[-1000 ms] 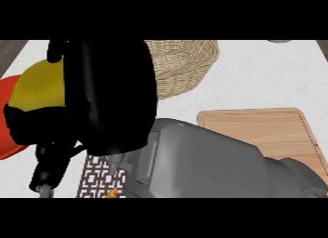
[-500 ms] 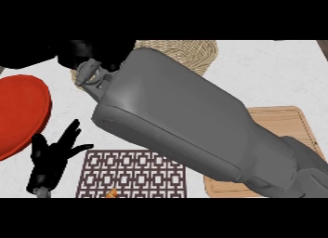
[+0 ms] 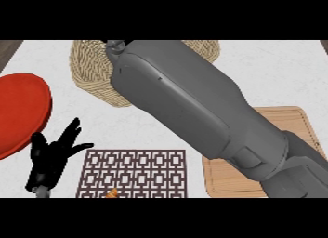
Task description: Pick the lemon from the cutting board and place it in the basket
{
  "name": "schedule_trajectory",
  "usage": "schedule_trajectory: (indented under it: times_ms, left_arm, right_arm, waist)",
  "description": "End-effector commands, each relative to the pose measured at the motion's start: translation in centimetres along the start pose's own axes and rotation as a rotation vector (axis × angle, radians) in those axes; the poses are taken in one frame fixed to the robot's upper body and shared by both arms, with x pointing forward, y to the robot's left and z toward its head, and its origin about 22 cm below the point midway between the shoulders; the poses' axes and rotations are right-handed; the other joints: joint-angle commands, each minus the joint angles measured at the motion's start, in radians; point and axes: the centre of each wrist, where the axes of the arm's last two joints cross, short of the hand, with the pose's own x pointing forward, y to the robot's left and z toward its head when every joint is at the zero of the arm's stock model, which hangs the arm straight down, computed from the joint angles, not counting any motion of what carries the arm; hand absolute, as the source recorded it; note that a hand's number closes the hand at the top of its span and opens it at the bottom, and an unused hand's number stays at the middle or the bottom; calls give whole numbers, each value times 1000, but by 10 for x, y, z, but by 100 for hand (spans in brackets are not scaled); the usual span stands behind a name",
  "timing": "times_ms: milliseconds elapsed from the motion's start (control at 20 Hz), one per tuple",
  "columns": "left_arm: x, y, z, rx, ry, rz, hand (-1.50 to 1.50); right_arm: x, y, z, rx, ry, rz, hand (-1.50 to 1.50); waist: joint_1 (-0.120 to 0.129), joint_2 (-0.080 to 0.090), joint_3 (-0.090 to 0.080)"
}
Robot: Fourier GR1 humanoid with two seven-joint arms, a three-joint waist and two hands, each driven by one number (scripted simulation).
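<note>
Fingers of the left hand stood spread beside the red plate. Right forearm crossed the basket; its fingers were hidden, state unclear.

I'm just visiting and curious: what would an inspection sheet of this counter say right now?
Surface: white counter, wood strip at the far corners.
Job's things: wicker basket at the back; cutting board at right, partly covered; lemon not visible.
Clutter: red plate at left; patterned brown trivet in front.
Hands: left hand open, resting at lower left; right forearm stretches to the basket, its hand hidden.
Cables: nothing seen.
Surroundings: nothing seen.
</note>
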Motion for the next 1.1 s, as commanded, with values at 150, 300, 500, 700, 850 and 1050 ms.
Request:
schedule_trajectory:
  times_ms: [150,300,500,700,850,1050]
  left_arm:
    - [-9,6,-7,0,132,5,0]
    - [-20,-4,-1,1,102,-16,0]
    - [-24,-10,-5,10,112,-7,0]
    - [-31,-15,5,3,138,-3,0]
    - [-35,0,6,21,128,-14,0]
    - [-31,11,7,31,132,-6,0]
  right_arm:
    - [-36,13,-7,20,90,-173,150]
    - [-58,18,-23,-18,87,-181,150]
    - [-69,26,-21,6,79,-182,150]
    - [-91,34,-37,-99,164,39,150]
    - [-95,39,-33,-15,124,119,150]
    - [-112,29,-47,-7,69,154,-150]
  waist:
    - [-21,-1,-5]
    - [4,9,-6]
    - [-9,4,-6]
    - [-28,-2,-6]
    - [-26,-2,-6]
    - [-42,-3,-5]
